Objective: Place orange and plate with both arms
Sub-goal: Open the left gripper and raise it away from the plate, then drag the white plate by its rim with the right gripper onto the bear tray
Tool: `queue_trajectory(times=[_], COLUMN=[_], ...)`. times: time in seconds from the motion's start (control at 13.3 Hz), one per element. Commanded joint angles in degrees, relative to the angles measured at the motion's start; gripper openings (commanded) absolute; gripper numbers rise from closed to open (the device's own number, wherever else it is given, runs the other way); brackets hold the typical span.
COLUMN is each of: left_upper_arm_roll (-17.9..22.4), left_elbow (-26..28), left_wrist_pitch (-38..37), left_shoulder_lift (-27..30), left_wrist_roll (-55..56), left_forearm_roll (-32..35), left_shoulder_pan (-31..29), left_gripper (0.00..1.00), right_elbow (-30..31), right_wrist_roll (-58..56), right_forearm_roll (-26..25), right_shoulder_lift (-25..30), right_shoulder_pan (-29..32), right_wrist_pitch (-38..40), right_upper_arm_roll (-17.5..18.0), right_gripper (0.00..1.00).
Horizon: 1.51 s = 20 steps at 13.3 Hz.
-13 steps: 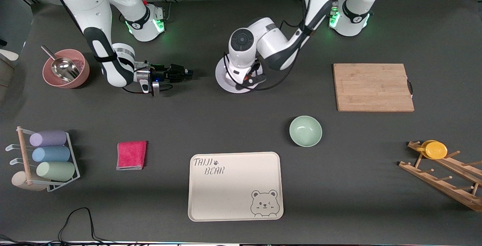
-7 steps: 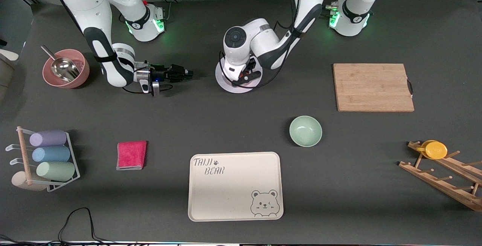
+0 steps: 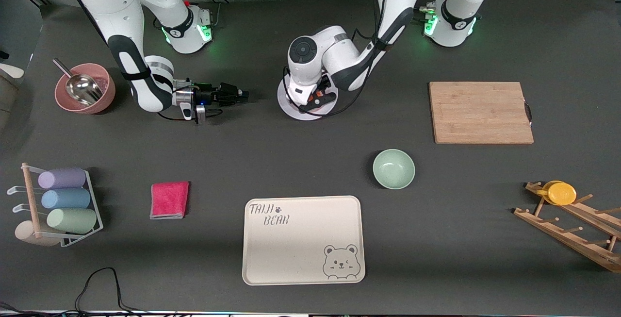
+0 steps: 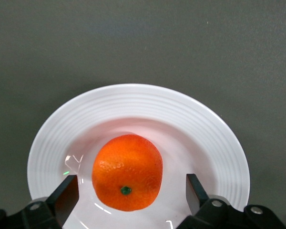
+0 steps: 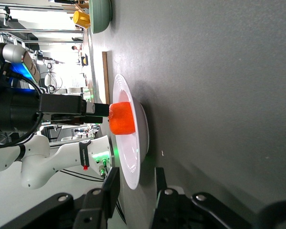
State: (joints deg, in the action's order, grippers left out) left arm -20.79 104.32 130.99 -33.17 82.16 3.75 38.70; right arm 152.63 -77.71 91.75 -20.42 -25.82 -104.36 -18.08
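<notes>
My left gripper (image 4: 128,195) spread open astride orange (image 4: 127,171) on plate (image 4: 138,102), having just released the orange; right gripper (image 5: 133,191), fingers apart, waits beside plate rim.

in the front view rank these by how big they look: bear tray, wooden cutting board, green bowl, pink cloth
1. Rectangular cream bear-print tray, largest.
2. Rectangular wooden cutting board, a little smaller.
3. Round pale-green bowl and square pink cloth look alike, so no ranking between them.
</notes>
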Motion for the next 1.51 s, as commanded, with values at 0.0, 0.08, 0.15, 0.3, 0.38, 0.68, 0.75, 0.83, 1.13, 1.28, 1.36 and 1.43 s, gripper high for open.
queue_trajectory(times=[0.0,0.08,0.15,0.3,0.38,0.68,0.75,0.83,1.13,1.28,1.36,1.43], left_upper_arm_roll=[0.75,0.66,0.66,0.75,0.75,2.41,5.03,8.88,22.96,29.81,32.63,34.74], left_elbow=[-0.25,-0.17,-0.08,0.01,0.01,0.01,0.01,0.1,0.27,0.19,-0.34,-0.43], left_wrist_pitch=[-6.16,-8.71,-11.6,-16.01,-18.46,-23.49,-24.46,-25.6,-32.18,-33.25,-33.34,-33.69], left_shoulder_lift=[4.5,6.43,8.71,13.1,15.13,21.99,23.13,24.62,29.9,32.1,32.55,33.42], left_wrist_roll=[-1.02,-4.95,-8.99,-15.68,-20.41,-37.64,-43.69,-49.67,-70.16,-78.51,-82.38,-83.64], left_forearm_roll=[0.74,0.74,0.13,0.12,0.03,-0.23,-0.41,-2.32,-5.68,-5.07,-4.54,-4.45], left_shoulder_pan=[-1.34,-3.26,-5.46,-10.2,-13.36,-25.76,-26.74,-26.66,-26.66,-26.66,-26.66,-26.75], left_gripper=[1.0,1.0,1.0,1.0,1.0,1.0,1.0,1.0,1.0,1.0,1.0,1.0], right_elbow=[-0.58,-0.58,-0.58,-0.84,-0.93,-1.1,-1.11,-1.37,-1.81,-2.16,-2.51,-3.12], right_wrist_roll=[-1.56,-1.56,-1.65,-3.75,-4.8,-6.13,-6.83,-7.53,-8.33,-8.68,-9.47,-9.56], right_forearm_roll=[-0.35,-0.26,-0.17,1.49,3.07,8.87,10.54,12.03,15.56,18.8,20.73,22.23], right_shoulder_lift=[-1.02,-1.2,-1.55,-2.86,-3.83,-5.24,-5.76,-6.2,-7.35,-7.44,-8.22,-8.75], right_shoulder_pan=[0.33,0.25,0.25,-0.02,-0.28,-0.37,-0.37,-0.46,-0.46,-0.89,-1.59,-2.64], right_wrist_pitch=[0.48,0.48,0.48,0.48,0.48,0.48,0.39,0.39,-0.05,-0.22,-0.31,-0.31], right_upper_arm_roll=[-0.11,-0.02,-0.02,0.24,0.5,4.19,5.5,6.38,9.11,11.39,11.75,12.01], right_gripper=[0.37,0.37,0.38,0.38,0.38,0.38,0.38,0.38,0.38,0.38,0.38,0.38])
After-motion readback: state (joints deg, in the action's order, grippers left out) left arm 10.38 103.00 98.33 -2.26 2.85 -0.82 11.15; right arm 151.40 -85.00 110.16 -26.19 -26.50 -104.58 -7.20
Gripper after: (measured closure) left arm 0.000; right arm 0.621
